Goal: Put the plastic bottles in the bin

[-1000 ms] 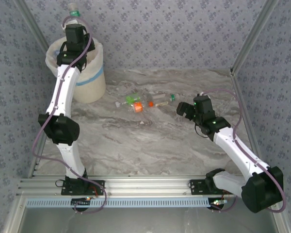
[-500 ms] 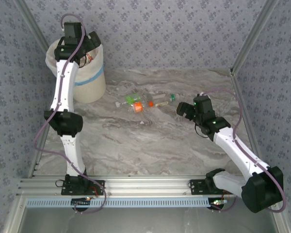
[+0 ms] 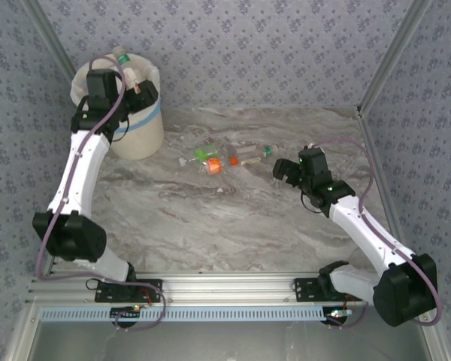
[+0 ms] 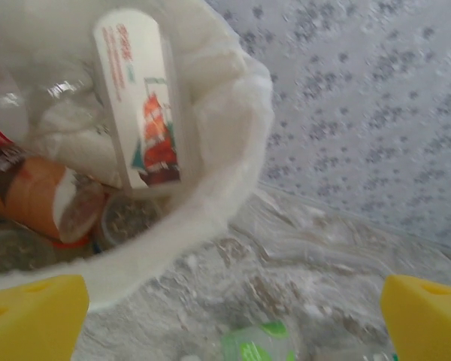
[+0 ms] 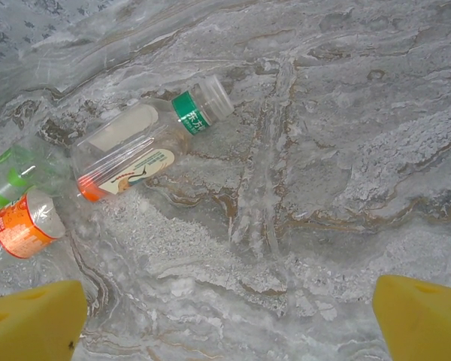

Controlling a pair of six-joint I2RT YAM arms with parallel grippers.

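Bin sits upper left of the top view, at the back of the counter, cream with a pale blue band and a white bag liner. A second ago the left pincer held a green-capped bottle high over it. Now that pincer is spread wide and empty at the rim, and the arm has dropped and pulled back toward the near side. So that bottle is in, one more done.

Left wrist view: inside the bin an upright clear bottle with a white label printed orange and green, an orange-brown label bottle low at left, and more clear plastic behind. Top view also shows a bottle top poking above the far rim.

Still out: a small cluster of bottles mid-counter, well apart from the bin. Right wrist view shows three: a clear one with a green neck band, an orange-label one and a green one, both at the left edge. All lie on their sides, some look crushed.

Right pincer hangs fully open and empty just right of the cluster, unmoved. Task partly done; the cluster likely comes next.
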